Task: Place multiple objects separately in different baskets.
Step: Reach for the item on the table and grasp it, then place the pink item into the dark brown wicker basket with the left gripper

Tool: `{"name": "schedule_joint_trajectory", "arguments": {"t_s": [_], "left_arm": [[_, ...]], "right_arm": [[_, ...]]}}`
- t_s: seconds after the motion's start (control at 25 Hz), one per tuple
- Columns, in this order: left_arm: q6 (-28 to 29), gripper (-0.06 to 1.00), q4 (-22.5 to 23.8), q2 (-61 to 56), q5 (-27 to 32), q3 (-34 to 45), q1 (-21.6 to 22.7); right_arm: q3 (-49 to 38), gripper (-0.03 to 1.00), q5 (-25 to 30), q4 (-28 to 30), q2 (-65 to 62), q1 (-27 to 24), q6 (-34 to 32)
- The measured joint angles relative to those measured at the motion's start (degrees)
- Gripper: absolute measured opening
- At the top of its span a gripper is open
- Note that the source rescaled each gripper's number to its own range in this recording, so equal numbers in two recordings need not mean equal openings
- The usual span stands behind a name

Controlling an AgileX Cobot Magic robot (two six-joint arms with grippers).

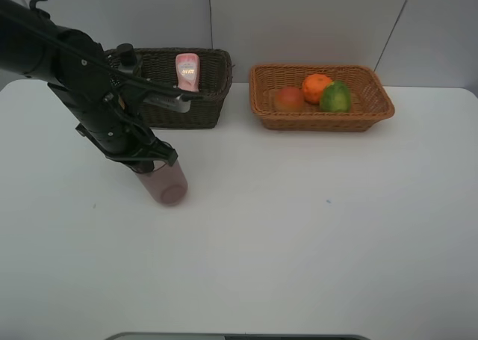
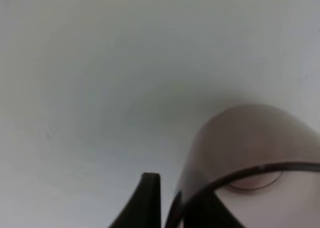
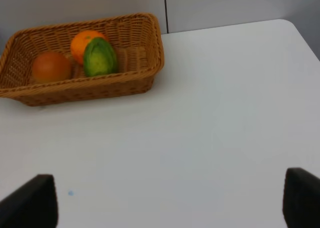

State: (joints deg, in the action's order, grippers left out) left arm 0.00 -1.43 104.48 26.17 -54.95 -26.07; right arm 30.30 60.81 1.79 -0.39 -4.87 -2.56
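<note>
I've got a plain white table [image 1: 299,235] spread out under me, with a tiny dark speck [image 1: 328,202] right of centre. Behind it, at the far edge, stands a pale grey panelled wall [image 1: 314,19] with thin seams.

The left arm [image 1: 82,86] is matt black throughout, a thick rounded tube that steps down through blocky joint housings, with thin black cables looped along its side and a pale grey bar-shaped piece fixed near the wrist. Its pincer [image 1: 147,159] is black too, and in the left wrist view one finger [image 2: 142,203] shows as a dark, tapering wedge. The right pincer's fingers [image 3: 32,203] appear only as two blunt, matt black blocks.
</note>
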Motion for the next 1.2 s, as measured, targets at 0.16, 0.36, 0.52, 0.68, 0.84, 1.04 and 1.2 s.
{"name": "schedule_joint_trajectory", "arguments": {"t_s": [0.16, 0.36, 0.52, 0.68, 0.84, 1.04, 1.2], "left_arm": [[0.0, 0.0, 0.01, 0.01, -0.08, -0.04, -0.04], [0.0, 0.0, 0.06, 0.01, -0.08, -0.06, -0.04], [0.0, 0.0, 0.06, 0.01, -0.08, -0.06, -0.04], [0.0, 0.0, 0.06, 0.01, -0.08, -0.06, -0.04], [0.0, 0.0, 0.06, -0.3, -0.04, -0.06, -0.04], [0.0, 0.0, 0.47, -2.85, 1.52, 0.01, -0.04], [0.0, 0.0, 0.52, -5.53, 1.59, 0.01, -0.04]], "right_arm": [[0.0, 1.0, 0.0, 0.0, 0.0, 0.0, 0.0], [0.0, 1.0, 0.0, 0.0, 0.0, 0.0, 0.0], [0.0, 1.0, 0.0, 0.0, 0.0, 0.0, 0.0], [0.0, 1.0, 0.0, 0.0, 0.0, 0.0, 0.0], [0.0, 1.0, 0.0, 0.0, 0.0, 0.0, 0.0], [0.0, 1.0, 0.0, 0.0, 0.0, 0.0, 0.0], [0.0, 1.0, 0.0, 0.0, 0.0, 0.0, 0.0]]}}
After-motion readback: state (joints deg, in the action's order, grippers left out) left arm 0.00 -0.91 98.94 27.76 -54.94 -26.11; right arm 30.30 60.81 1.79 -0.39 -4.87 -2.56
